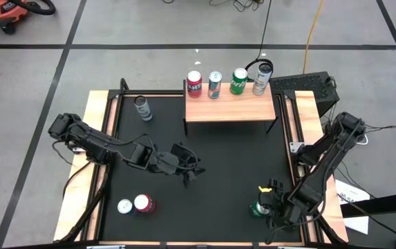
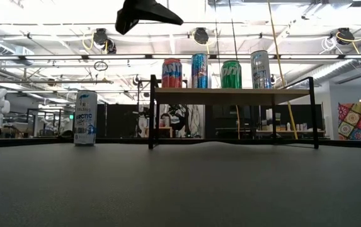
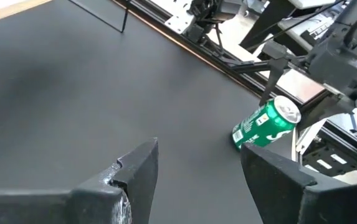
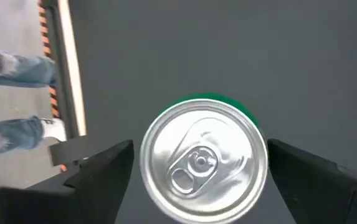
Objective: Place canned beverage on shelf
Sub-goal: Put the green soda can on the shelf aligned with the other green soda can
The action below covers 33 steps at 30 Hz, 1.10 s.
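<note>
The right hand (image 4: 197,168) hangs directly over an upright green can (image 4: 204,160) near the table's (image 1: 218,159) front right corner, fingers spread wide on either side, not gripping. The left hand (image 1: 189,170) hovers mid-table, half open and empty. The shelf (image 1: 229,109) at the back carries four cans (image 1: 227,83).

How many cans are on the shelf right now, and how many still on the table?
4 on the shelf: red can, blue can, green can, silver can. 4 on the table: one near its far-left corner, two front-left, one green under the right gripper.
</note>
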### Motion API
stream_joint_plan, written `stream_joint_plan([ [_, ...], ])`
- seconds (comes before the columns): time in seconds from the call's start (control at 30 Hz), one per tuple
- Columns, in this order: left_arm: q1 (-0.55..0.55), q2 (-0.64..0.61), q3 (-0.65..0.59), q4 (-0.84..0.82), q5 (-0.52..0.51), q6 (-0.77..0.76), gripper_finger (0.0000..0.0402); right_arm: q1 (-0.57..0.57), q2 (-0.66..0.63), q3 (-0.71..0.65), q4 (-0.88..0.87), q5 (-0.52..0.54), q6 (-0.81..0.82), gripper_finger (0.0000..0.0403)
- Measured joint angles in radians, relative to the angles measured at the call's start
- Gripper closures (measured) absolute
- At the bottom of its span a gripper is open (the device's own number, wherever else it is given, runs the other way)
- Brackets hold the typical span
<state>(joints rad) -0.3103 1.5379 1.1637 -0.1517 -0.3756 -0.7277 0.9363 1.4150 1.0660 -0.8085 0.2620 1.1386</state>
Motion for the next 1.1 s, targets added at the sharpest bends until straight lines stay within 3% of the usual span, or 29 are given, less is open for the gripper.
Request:
stream_joint_plan([
  [0.17, 0.0, 0.0, 0.0, -0.023, 0.0, 0.0, 0.0176, 0.0, 0.055, 0.0, 0.0, -0.002, 0.003, 0.0057],
  [0.37, 0.0, 0.0, 0.0, -0.025, 0.001, 0.0, 0.0176, -0.008, 0.068, 0.014, -0.001, -0.004, 0.008, 0.012],
  [0.63, 0.005, -0.027, 0.0, -0.038, 0.031, 0.016, 0.0176, -0.08, 0.065, 0.14, -0.11, -0.004, -0.044, 0.0121],
  [0.87, 0.044, -0.166, 0.002, -0.177, 0.024, 0.076, 0.0176, -0.281, 0.065, 0.356, -0.336, 0.001, -0.25, 0.0121],
  [1.1, 0.063, -0.305, 0.002, -0.283, -0.002, 0.166, 0.0176, -0.593, 0.039, 0.508, -0.395, -0.001, -0.497, 0.0121],
])
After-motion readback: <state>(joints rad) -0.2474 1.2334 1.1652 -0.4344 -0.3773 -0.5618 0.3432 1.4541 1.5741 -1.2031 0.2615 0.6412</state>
